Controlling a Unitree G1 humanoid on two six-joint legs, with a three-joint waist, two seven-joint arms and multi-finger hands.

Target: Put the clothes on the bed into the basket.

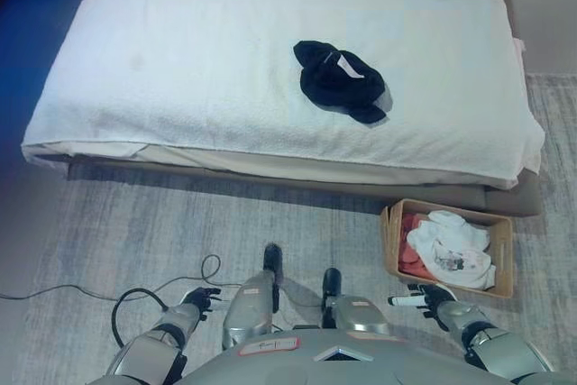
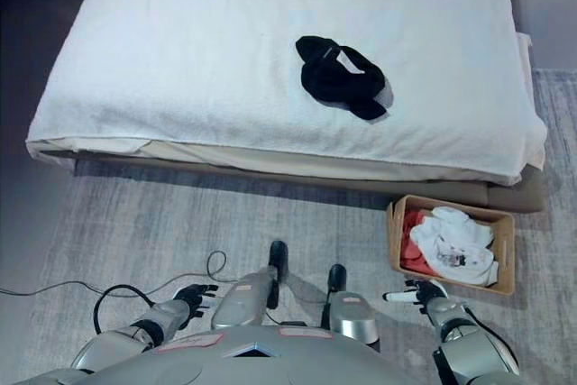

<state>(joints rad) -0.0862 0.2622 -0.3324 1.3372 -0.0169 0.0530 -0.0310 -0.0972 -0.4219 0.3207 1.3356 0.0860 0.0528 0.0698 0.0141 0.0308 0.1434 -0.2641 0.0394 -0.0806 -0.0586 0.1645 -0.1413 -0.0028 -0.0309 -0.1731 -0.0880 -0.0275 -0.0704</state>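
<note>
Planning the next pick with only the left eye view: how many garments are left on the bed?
Observer: One, a black garment, right of the middle of the bed.
Operator: Where's the basket?
Observer: The basket is on the rug by the bed's near right corner, holding white clothes and something red.
Operator: Hands?
Observer: Both are low and empty. The left hand is open, and the right hand is open just in front of the basket.

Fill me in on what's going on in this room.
The robot stands facing a low bed covered by a white blanket. A crumpled black garment lies on it, untouched. A brown basket on the floor holds white and red clothes. The left hand and right hand hang low, holding nothing.
</note>
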